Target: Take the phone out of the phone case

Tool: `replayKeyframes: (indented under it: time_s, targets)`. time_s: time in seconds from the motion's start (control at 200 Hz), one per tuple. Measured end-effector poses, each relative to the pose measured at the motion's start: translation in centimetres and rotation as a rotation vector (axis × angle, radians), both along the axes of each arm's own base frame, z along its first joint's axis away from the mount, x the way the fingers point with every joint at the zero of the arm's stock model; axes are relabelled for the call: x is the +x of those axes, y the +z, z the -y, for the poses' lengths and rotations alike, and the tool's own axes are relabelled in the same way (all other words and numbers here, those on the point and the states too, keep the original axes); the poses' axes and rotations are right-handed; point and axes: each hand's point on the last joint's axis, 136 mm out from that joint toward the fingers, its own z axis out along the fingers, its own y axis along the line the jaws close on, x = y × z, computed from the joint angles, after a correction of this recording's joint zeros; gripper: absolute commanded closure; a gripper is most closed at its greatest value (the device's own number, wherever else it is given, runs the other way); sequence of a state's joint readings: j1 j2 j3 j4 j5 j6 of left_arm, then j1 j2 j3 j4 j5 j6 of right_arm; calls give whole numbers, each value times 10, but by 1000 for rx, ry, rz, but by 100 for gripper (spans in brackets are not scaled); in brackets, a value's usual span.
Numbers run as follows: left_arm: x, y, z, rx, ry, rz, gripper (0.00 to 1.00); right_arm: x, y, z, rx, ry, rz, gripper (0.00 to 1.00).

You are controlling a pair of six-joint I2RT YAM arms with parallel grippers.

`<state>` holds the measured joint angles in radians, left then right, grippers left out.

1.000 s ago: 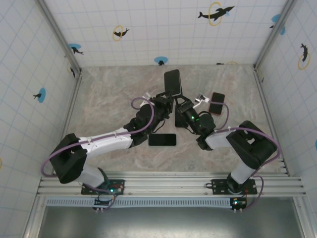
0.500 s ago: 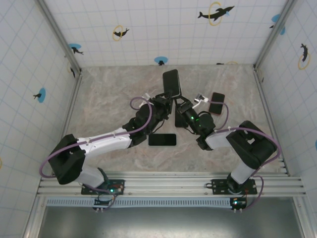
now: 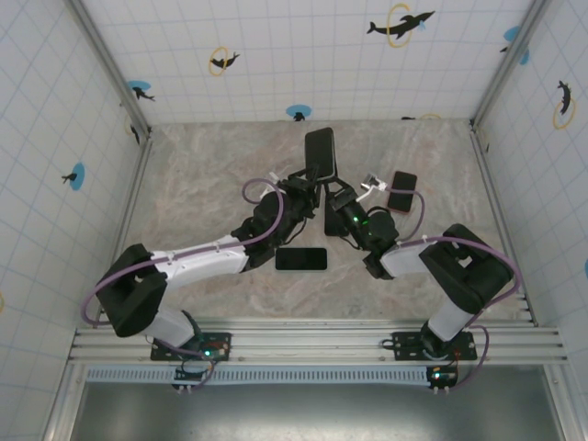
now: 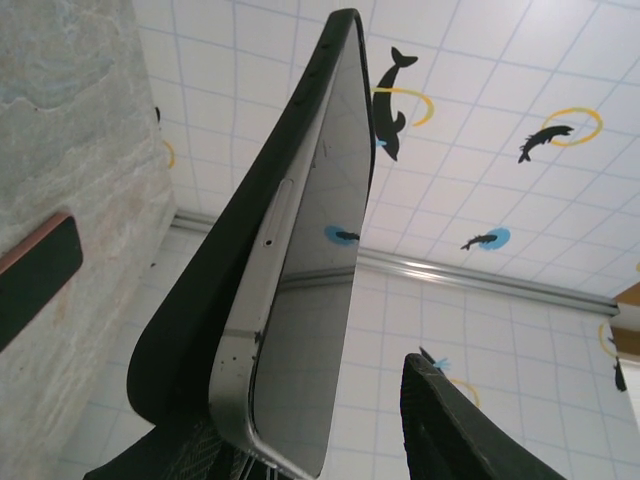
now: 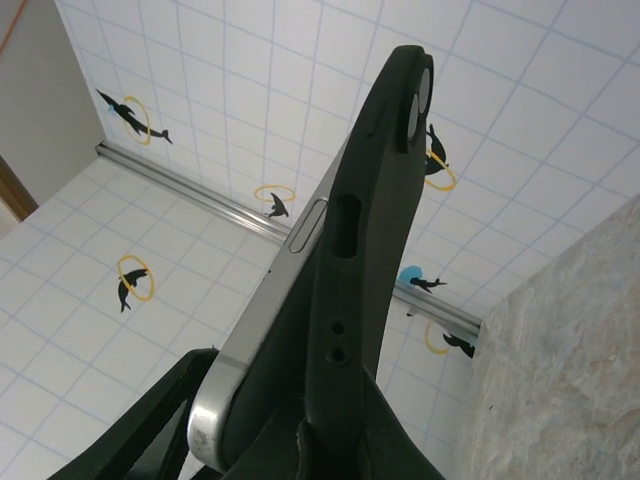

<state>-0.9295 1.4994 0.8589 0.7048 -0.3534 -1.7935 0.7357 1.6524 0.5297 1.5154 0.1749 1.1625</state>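
From above I see both arms meeting near the middle of the marbled stone tabletop (image 3: 202, 184), holding the silver-edged glass-fronted phone (image 4: 310, 250) up off the surface. It is on end and leaning toward 12 o'clock, so neither arm has to work against the table. The right gripper (image 3: 335, 196) comes in from 4 o'clock with its jaws pressed together on the lower end of the black soft rubber phone case (image 5: 360, 250). I judge this is the anchor, since the case needs something to be peeled against. The left gripper (image 3: 306, 182) reaches in from 8 o'clock with its jaws apart, straddling the phone's bottom end. In its wrist view the far finger (image 4: 450, 430) stands off the glass with a gap, so I would not call that a grip. The phone sits only partly in its case. At the lower corner the metal edge has lifted out of the black lip, while the upper end around the camera cutout looks seated. I read this as mid-peel. Three other handsets lie flat: a plain black one (image 3: 301, 259) at 6 o'clock of the grippers, a pink-rimmed one (image 3: 402, 190) at 3 o'clock and a black one partly hidden right below the grippers.
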Motion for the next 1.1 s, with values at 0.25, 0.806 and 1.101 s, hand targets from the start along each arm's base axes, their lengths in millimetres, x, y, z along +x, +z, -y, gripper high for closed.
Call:
replayKeyframes:
  time_s: [0.25, 0.806, 1.101]
  targets:
    - [8, 2, 6, -72, 16, -6, 59, 3, 2, 6, 19, -45, -3, 100]
    - [21, 14, 14, -117, 31, 7, 76, 2, 12, 13, 52, -79, 16, 100]
    - [22, 18, 18, -124, 17, 12, 95, -1, 15, 10, 60, -69, 24, 100]
